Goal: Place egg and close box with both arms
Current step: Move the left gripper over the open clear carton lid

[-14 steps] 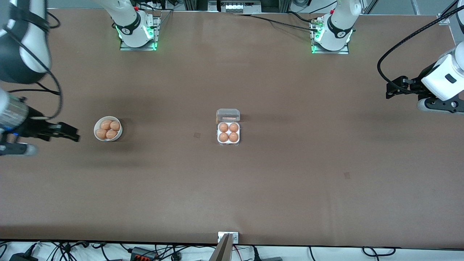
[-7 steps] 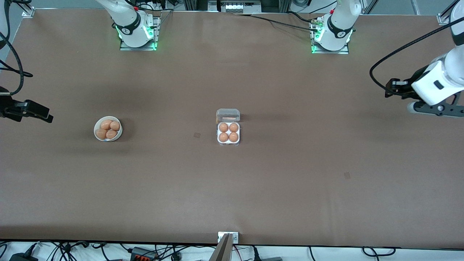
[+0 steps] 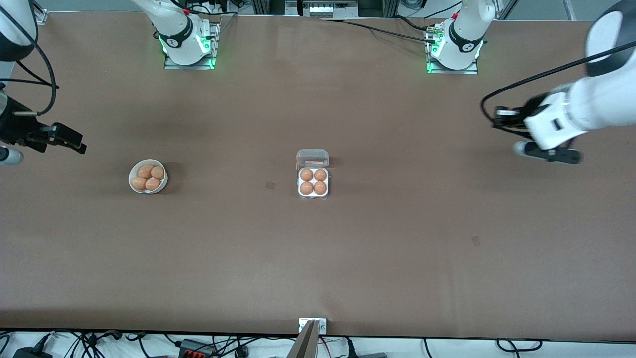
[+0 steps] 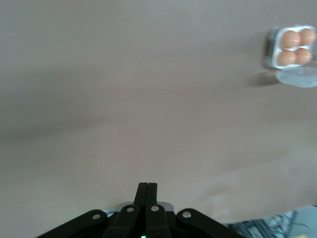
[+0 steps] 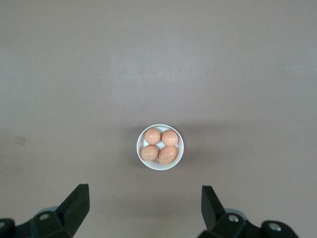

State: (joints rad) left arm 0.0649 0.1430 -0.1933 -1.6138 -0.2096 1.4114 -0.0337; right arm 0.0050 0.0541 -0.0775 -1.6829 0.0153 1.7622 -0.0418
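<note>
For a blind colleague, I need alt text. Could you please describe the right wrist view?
A round white bowl holding four brown eggs sits on a bare brown table, seen from straight above. The right gripper hangs over the table with its two black fingers spread wide open, holding nothing.

The box (image 3: pixel 313 187) sits mid-table holding four eggs (image 3: pixel 313 181), its lid (image 3: pixel 312 158) on the side farther from the front camera. The bowl (image 3: pixel 148 176) lies well apart toward the right arm's end, holding four more eggs (image 3: pixel 148 178).
</note>
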